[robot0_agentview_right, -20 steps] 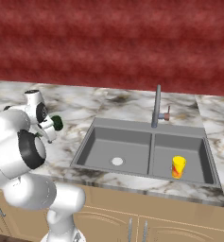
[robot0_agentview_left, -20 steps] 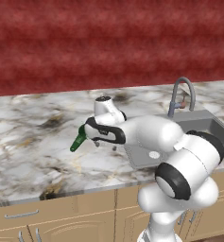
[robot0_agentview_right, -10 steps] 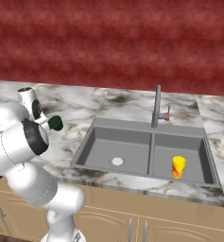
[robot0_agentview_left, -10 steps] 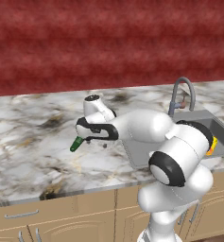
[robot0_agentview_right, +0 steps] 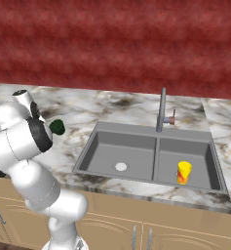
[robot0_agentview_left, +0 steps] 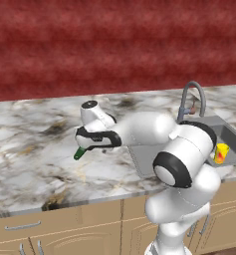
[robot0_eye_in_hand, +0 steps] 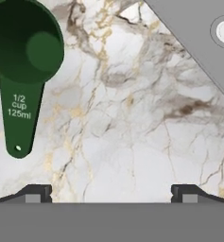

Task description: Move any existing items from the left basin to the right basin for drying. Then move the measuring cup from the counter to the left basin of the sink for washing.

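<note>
The measuring cup (robot0_eye_in_hand: 24, 66) is dark green plastic w/ a round, deep bowl and a flat straight handle that narrows slightly toward a rounded end. White lettering on the handle reads "1/2 cup 125ml", and there's a small pale hole near the tip. The bowl's inside shows a lighter green flat bottom. It lies flat on the marble tabletop (robot0_eye_in_hand: 132, 127), bowl opening up, in the upper left of the hand view, with the handle pointing toward the bottom of that view.

The hand (robot0_eye_in_hand: 108, 194) is released, jaws spread wide, nothing between them; bare marble lies between the two dark fingertips (robot0_eye_in_hand: 35, 193). The cup sits off to the side of the gap, closer to one fingertip, not touching either.

In the left base view the hand (robot0_agentview_left: 92, 144) hangs low over the tabletop (robot0_agentview_left: 35, 149) w/ the green handle (robot0_agentview_left: 79, 153) poking out below it, well left of the sink (robot0_agentview_left: 224, 130). In the right base view a bit of the green bowl (robot0_agentview_right: 57, 127) shows just beside the arm, left of the sink's rim.

The left basin (robot0_agentview_right: 124, 151) holds just its pale round drain disc (robot0_agentview_right: 121, 167). The yellow cup-shaped item (robot0_agentview_right: 183, 172) w/ a red-orange mark stands upright in the right basin (robot0_agentview_right: 200, 156). The grey gooseneck faucet (robot0_agentview_right: 162, 110) rises behind the divider.
</note>
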{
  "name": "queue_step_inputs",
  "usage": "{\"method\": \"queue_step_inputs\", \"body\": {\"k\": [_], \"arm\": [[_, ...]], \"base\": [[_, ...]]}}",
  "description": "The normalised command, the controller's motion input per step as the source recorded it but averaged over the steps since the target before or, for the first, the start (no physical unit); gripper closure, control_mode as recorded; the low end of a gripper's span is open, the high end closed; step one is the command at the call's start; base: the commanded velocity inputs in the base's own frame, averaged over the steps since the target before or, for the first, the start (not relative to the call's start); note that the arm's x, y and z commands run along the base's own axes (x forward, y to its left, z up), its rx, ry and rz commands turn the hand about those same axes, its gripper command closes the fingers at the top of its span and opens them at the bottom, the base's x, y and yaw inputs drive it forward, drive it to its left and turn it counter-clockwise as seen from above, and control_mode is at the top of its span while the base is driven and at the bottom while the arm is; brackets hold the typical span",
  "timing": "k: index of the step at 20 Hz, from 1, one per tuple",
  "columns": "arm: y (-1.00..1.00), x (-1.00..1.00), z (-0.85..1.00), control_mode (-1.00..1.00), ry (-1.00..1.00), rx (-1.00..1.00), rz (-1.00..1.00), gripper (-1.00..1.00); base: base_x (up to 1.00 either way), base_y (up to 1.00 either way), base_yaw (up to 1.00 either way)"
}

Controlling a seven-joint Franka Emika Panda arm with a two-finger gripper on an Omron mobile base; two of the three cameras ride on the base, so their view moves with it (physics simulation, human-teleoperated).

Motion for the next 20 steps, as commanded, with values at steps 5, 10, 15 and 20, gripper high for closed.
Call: {"method": "queue_step_inputs", "body": {"k": [5, 10, 15, 20], "arm": [[0.20, 0.26, 0.00, -1.00, -0.04, 0.00, 0.00, -1.00], [0.16, 0.37, -0.02, -1.00, -0.01, 0.00, 0.00, -1.00], [0.08, 0.38, -0.11, -1.00, 0.00, 0.00, 0.00, -1.00], [0.14, 0.39, -0.13, -1.00, 0.00, -0.01, 0.00, -1.00]], "base": [[0.00, 0.00, 0.00], [0.00, 0.00, 0.00], [0.00, 0.00, 0.00], [0.00, 0.00, 0.00]]}}
